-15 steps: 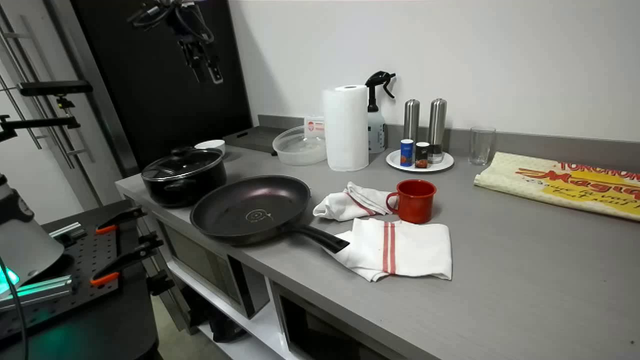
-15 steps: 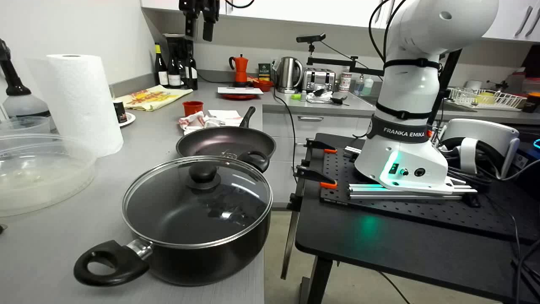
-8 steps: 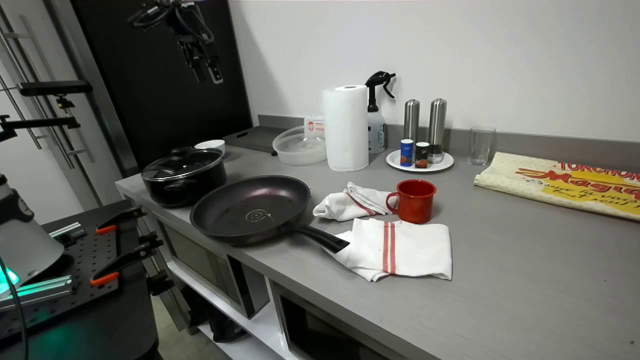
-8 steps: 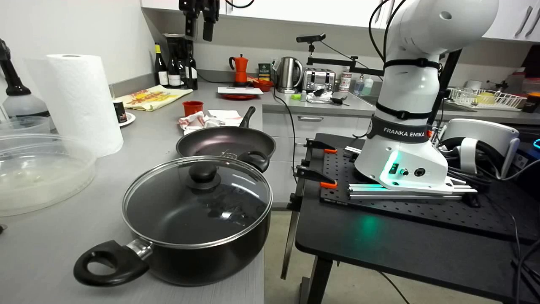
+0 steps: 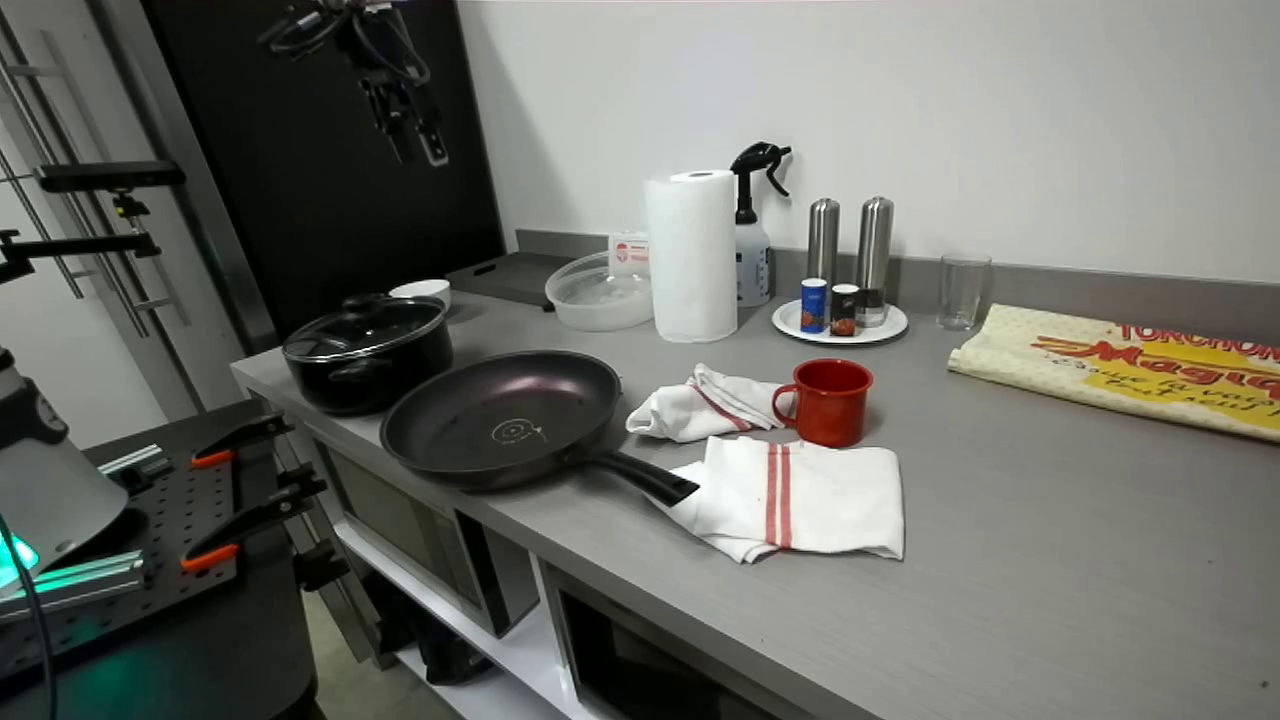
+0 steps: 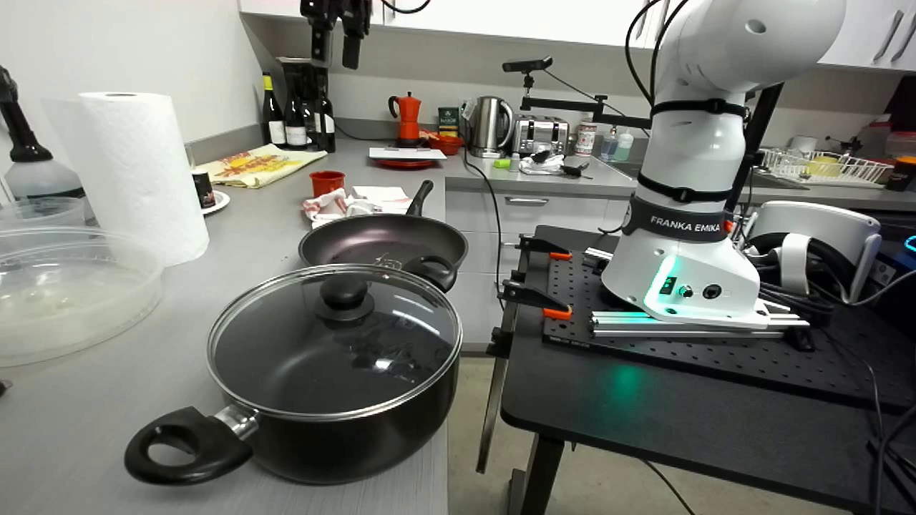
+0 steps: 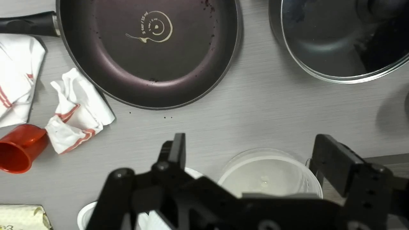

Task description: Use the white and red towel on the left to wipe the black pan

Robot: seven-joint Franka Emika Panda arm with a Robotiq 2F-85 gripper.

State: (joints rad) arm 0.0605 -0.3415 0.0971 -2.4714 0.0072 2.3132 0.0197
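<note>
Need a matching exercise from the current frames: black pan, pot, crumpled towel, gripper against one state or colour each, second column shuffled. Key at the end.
1. black pan
2. pot
3. crumpled towel
4. gripper

A. glass lid on
B. raised, open, gripping nothing
C. white with red stripes
D. pale printed marking inside

Pairs: 1-D, 2-A, 3-C, 4-B

Grey counter (image 5: pixel 1020 590) is carrying black pan (image 5: pixel 510 410), lidded pot (image 5: pixel 370 365), folded red-striped towel (image 5: pixel 825 500), crumpled red-striped towel (image 5: pixel 695 408), red mug (image 5: pixel 838 405), paper-towel roll (image 5: pixel 695 260), clear plastic tub (image 5: pixel 602 316), white plate (image 5: pixel 787 320), glass (image 5: pixel 962 290) and printed cloth (image 5: pixel 1130 372).
</note>
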